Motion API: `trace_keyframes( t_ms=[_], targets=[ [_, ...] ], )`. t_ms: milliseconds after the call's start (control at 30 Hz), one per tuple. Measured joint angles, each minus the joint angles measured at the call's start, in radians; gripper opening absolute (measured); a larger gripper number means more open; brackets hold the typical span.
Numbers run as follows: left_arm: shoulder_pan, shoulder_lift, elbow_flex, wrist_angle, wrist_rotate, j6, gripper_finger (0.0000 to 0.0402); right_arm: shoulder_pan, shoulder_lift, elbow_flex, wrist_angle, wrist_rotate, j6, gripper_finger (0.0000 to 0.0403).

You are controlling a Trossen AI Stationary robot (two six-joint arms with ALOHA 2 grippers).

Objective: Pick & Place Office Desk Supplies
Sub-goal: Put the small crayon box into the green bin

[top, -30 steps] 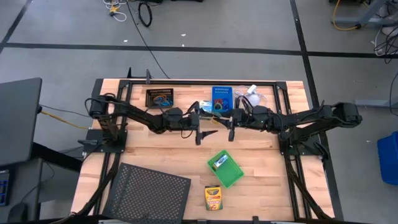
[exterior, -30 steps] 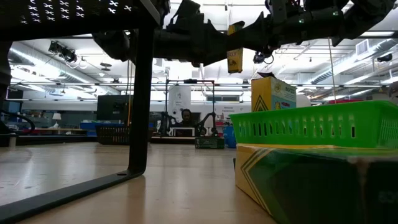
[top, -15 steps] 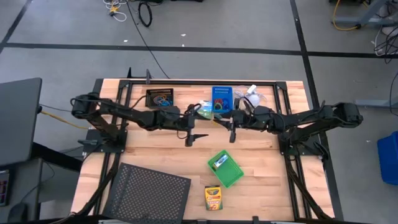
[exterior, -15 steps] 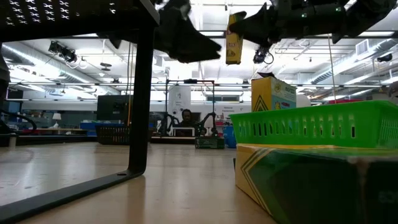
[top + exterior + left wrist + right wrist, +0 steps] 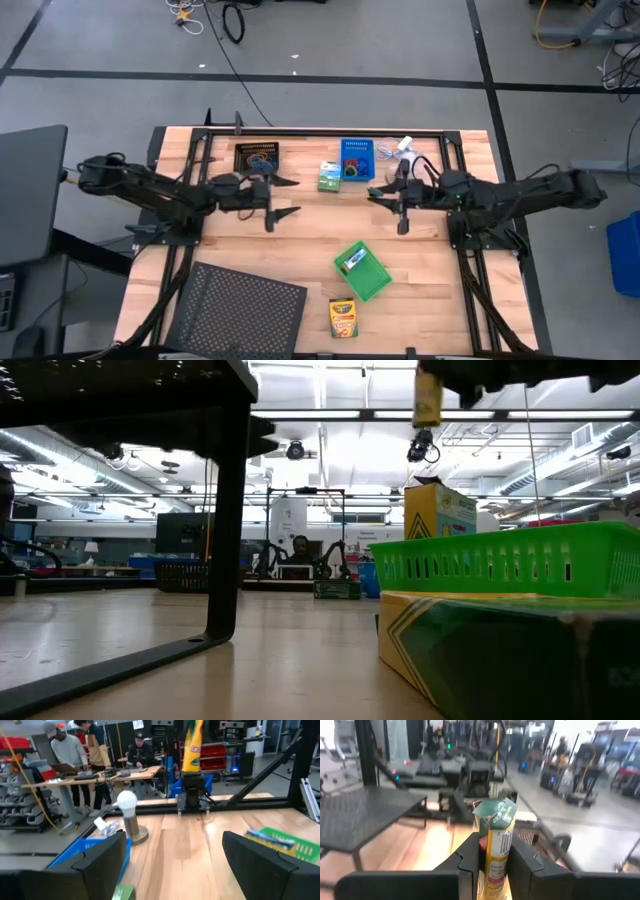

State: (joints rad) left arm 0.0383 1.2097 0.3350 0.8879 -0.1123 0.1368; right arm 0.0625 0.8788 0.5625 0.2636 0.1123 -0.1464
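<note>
My right gripper [image 5: 378, 194] is shut on a yellow tube [image 5: 496, 837] above the table's middle right; the tube also shows in the low view [image 5: 427, 398] and the left wrist view [image 5: 192, 742]. My left gripper [image 5: 288, 197] hangs open over the middle left, with nothing between its fingers [image 5: 100, 862]. A green-white box [image 5: 329, 176] lies flat beside the blue bin [image 5: 356, 160]. At the far left stands the black bin [image 5: 257, 157] with coloured loops in it. The green bin [image 5: 361, 270] and the yellow crayon box [image 5: 343, 318] sit near the front. My right gripper pinches the yellow tube between its two fingers [image 5: 470, 857]. The fingers come level from the table's right side and lie across the tube. It stands upright, its green-printed end [image 5: 495, 812] above the fingers, lifted clear of the table.
A large black mesh tray [image 5: 240, 315] lies at the near left. A white light bulb [image 5: 400, 150] stands by the blue bin. A black frame [image 5: 320, 132] runs along the far edge. Bare wood lies between the two grippers. People sit at desks beyond the table.
My left gripper, open all the while, has drawn back from the middle toward the table's left edge. My right gripper has drawn back toward the right edge and risen a little, the yellow tube staying upright in it. The green-white box now shows uncovered.
</note>
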Motion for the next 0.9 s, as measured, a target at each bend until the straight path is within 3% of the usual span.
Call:
trace_keyframes(
  t_ms=[233,533,733,900],
  targets=[
    [0.0,-0.123,-0.135,0.071,-0.045,-0.02,0.0335,0.161,-0.011,0.0,-0.162,0.17,0.098,0.0066],
    [0.0,-0.192,-0.192,0.065,-0.103,-0.033,0.0335,0.413,-0.009,-0.013,-0.114,0.357,0.182,0.0066],
    [0.0,-0.187,-0.192,0.068,-0.105,-0.043,0.0335,0.531,-0.001,-0.221,0.242,0.432,0.289,0.0066],
    [0.0,-0.187,-0.192,0.066,-0.113,-0.044,0.0335,0.612,0.079,-0.385,0.556,0.525,0.341,0.0066]
  ],
)
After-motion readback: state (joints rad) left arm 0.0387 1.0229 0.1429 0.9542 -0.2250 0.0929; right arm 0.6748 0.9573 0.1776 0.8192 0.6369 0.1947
